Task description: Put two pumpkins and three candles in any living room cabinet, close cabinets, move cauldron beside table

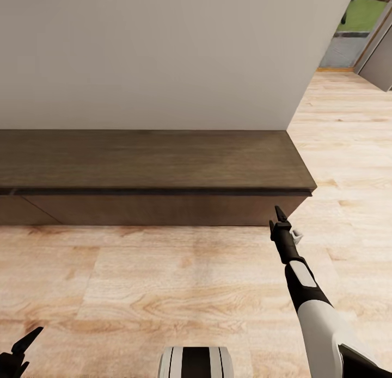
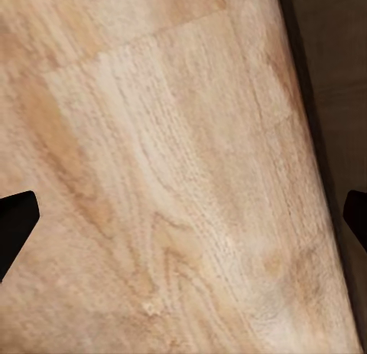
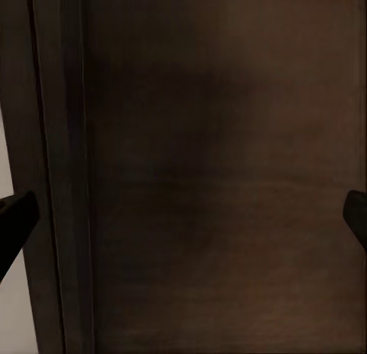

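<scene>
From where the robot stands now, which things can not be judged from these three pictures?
- The cabinet: its left end is cut off by the head view's edge, so its full length is unknown.
- Cabinet contents: the closed dark front hides them, also in the right wrist view.
- The left gripper: mostly cut off at the head view's corner.
- The right gripper: in its wrist view, the fingers show just as dark tips at the frame's edges.

The cabinet [image 1: 158, 160] is dark-brown wood with a faint grain and a smooth, matt top that takes only a dull sheen; its front [image 3: 222, 178] looks equally flat and unpolished. The floor [image 1: 163, 291] is pale, strongly grained wood planking, smooth and lightly satin. The wall [image 1: 163, 51] is plain, matt off-white.
</scene>
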